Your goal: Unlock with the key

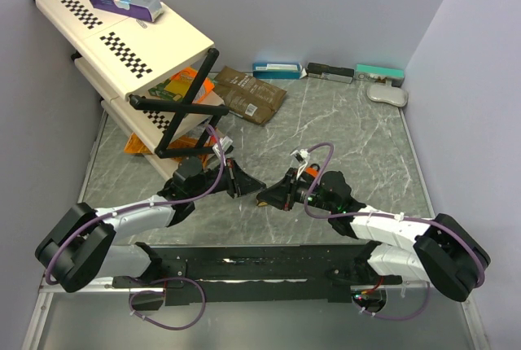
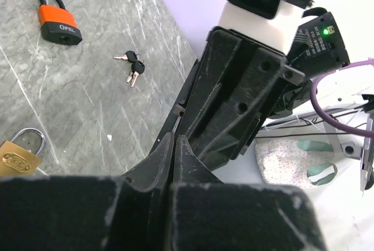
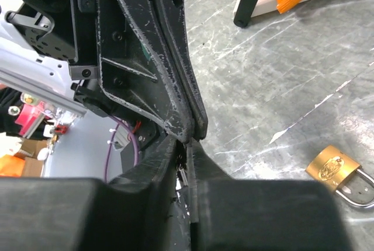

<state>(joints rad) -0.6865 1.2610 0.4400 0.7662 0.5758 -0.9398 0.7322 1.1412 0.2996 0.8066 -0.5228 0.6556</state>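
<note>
An orange padlock (image 2: 58,24) marked OPEL lies on the grey marble table in the left wrist view, upper left. A pair of small black-headed keys (image 2: 133,68) lies loose to its right. A brass padlock (image 2: 20,153) lies at the left edge; it also shows in the right wrist view (image 3: 338,171). My left gripper (image 2: 174,138) is shut on a small key. My right gripper (image 3: 189,141) is closing on it too. The two grippers meet tip to tip at the table's middle, left gripper (image 1: 254,186), right gripper (image 1: 264,196). In the top view the locks show in part and the keys are hidden.
A cream folding rack (image 1: 138,32) with a boxed item on top stands at the back left, orange packets under it. A brown pouch (image 1: 248,92) lies beside it. Small boxes (image 1: 326,72) line the back wall. The black base rail (image 1: 260,264) runs along the near edge.
</note>
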